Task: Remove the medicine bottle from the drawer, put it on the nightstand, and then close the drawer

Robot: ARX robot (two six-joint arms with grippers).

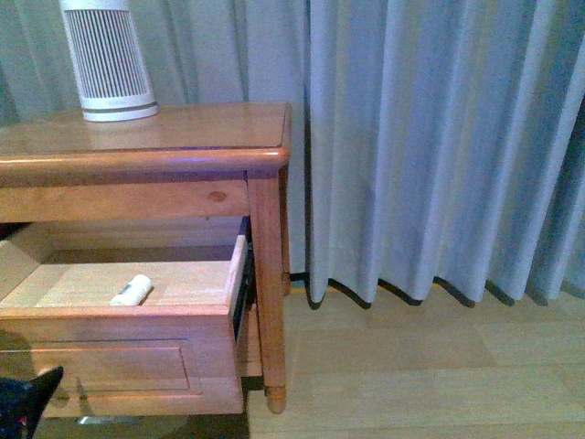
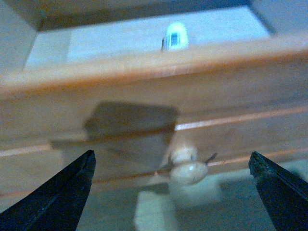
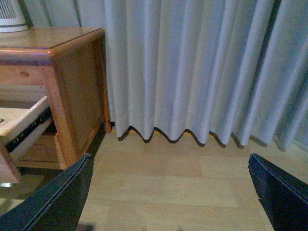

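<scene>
Front view: drawer [image 1: 119, 361] stood pulled out of nightstand [image 1: 196, 128]. Bottle [image 1: 132, 290] lay on its side inside on the pale bottom, nearer the right wall, touching neither wall. No writing legible on it. Left wrist view, blurred: dark patch on the bottle's label, unreadable. Left gripper [image 2: 171, 156] spread wide, empty, facing the drawer front, with knob [image 2: 188, 169] seen between its fingers, apart from both. Right gripper [image 3: 169, 158] also wide, empty, over floor [image 3: 168, 183] near curtain [image 3: 192, 67]. Striped canister [image 1: 108, 59] on nightstand, top cut off. Nightstand's left part out of frame
</scene>
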